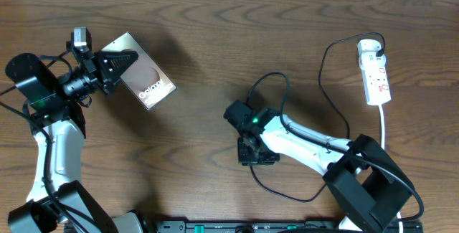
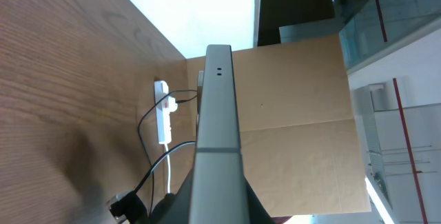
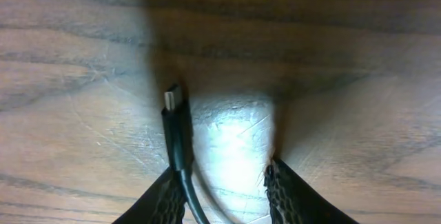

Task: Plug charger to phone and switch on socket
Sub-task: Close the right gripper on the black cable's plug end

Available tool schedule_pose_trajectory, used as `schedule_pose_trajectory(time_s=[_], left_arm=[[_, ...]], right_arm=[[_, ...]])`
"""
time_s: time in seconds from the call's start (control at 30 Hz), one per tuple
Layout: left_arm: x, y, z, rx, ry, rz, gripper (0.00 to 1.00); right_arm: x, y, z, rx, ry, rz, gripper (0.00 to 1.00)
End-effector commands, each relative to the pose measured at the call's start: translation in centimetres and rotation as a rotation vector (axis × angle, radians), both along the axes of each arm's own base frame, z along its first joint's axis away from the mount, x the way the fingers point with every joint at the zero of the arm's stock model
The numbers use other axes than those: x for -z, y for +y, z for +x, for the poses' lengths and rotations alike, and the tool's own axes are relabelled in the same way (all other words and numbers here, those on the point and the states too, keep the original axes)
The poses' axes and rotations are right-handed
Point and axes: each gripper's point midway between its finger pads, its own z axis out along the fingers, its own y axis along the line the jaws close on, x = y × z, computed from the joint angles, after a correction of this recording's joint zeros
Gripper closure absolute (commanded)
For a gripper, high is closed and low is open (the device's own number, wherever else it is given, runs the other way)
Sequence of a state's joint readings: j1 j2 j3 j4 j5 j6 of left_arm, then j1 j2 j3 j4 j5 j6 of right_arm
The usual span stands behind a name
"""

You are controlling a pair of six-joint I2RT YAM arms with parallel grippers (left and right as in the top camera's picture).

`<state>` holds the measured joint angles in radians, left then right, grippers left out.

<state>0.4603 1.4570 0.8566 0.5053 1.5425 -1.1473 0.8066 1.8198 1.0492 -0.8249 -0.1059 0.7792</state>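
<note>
The phone [image 1: 149,86], a brownish slab with white "Galaxy" lettering, is held off the table at the far left by my left gripper [image 1: 118,64], which is shut on its edge. In the left wrist view the phone [image 2: 218,127] shows edge-on between the jaws [image 2: 215,214]. My right gripper [image 1: 252,149] is down at the table's middle, open. The charger's plug tip [image 3: 172,100] lies on the wood between the fingers [image 3: 224,176], against the left finger. The charger's black cable [image 1: 324,68] runs to the white socket [image 1: 374,72] at the far right, which also shows in the left wrist view [image 2: 162,110].
The socket's white cord [image 1: 384,125] runs toward the front past the right arm's base. A loop of black cable [image 1: 287,190] lies in front of the right arm. A cardboard box [image 2: 296,114] stands beyond the table edge.
</note>
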Motion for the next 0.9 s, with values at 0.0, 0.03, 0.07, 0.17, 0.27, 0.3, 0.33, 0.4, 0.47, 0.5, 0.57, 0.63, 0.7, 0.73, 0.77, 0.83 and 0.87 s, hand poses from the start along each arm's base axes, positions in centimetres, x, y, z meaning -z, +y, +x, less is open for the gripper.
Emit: schedule_pose_trajectory(time_s=[0.0, 0.03, 0.07, 0.17, 0.27, 0.3, 0.33, 0.4, 0.47, 0.5, 0.57, 0.63, 0.7, 0.73, 0.77, 0.83, 0.87], left_arm=[[-1.1, -0.1, -0.3, 0.013, -0.047, 0.021, 0.93], [-1.1, -0.1, -0.3, 0.013, -0.047, 0.021, 0.93], [-1.1, -0.1, -0.3, 0.013, -0.047, 0.021, 0.93], [-1.1, -0.1, -0.4, 0.014, -0.047, 0.021, 0.93], [-1.1, -0.1, -0.4, 0.017, -0.047, 0.020, 0.93], [-1.1, -0.1, -0.4, 0.019, -0.047, 0.020, 0.93], [-1.1, -0.1, -0.5, 0.020, -0.047, 0.020, 0.93], [-1.1, -0.1, -0.5, 0.023, -0.047, 0.020, 0.93], [-1.1, -0.2, -0.5, 0.025, -0.047, 0.019, 0.93], [-1.1, -0.2, -0.5, 0.025, -0.047, 0.019, 0.93], [-1.1, -0.2, -0.5, 0.025, -0.047, 0.019, 0.93], [-1.1, -0.2, -0.5, 0.025, -0.047, 0.019, 0.93], [-1.1, -0.2, -0.5, 0.025, -0.047, 0.019, 0.93], [-1.1, -0.2, -0.5, 0.025, -0.047, 0.019, 0.93], [-1.1, -0.2, -0.5, 0.025, -0.047, 0.019, 0.94], [-1.1, -0.2, -0.5, 0.025, -0.047, 0.019, 0.93], [-1.1, -0.2, -0.5, 0.025, -0.047, 0.019, 0.93]], right_arm=[[0.9, -0.4, -0.1, -0.004, 0.027, -0.012, 0.67], [0.9, -0.4, -0.1, -0.004, 0.028, -0.013, 0.69], [0.9, -0.5, -0.1, -0.004, 0.029, -0.014, 0.72], [0.9, -0.8, -0.5, -0.004, 0.044, -0.029, 0.80], [0.8, -1.4, -1.0, -0.003, 0.066, -0.052, 0.82], [0.8, -1.5, -1.2, -0.003, 0.072, -0.057, 0.82], [0.8, -1.6, -1.3, -0.003, 0.077, -0.063, 0.83], [0.7, -1.8, -1.4, -0.003, 0.083, -0.069, 0.85], [0.7, -1.9, -1.5, -0.001, 0.087, -0.073, 0.88], [0.7, -1.9, -1.6, 0.004, 0.090, -0.076, 0.90], [0.7, -1.9, -1.8, 0.009, 0.099, -0.074, 0.93], [0.6, -1.7, -2.0, 0.011, 0.113, -0.062, 0.94], [0.6, -1.7, -2.1, 0.011, 0.120, -0.060, 0.93], [0.6, -1.8, -2.2, 0.011, 0.123, -0.063, 0.92], [0.6, -1.9, -2.3, 0.012, 0.127, -0.067, 0.92], [0.5, -2.2, -2.6, 0.012, 0.138, -0.079, 0.92], [0.5, -2.3, -2.8, 0.017, 0.145, -0.087, 0.92]])
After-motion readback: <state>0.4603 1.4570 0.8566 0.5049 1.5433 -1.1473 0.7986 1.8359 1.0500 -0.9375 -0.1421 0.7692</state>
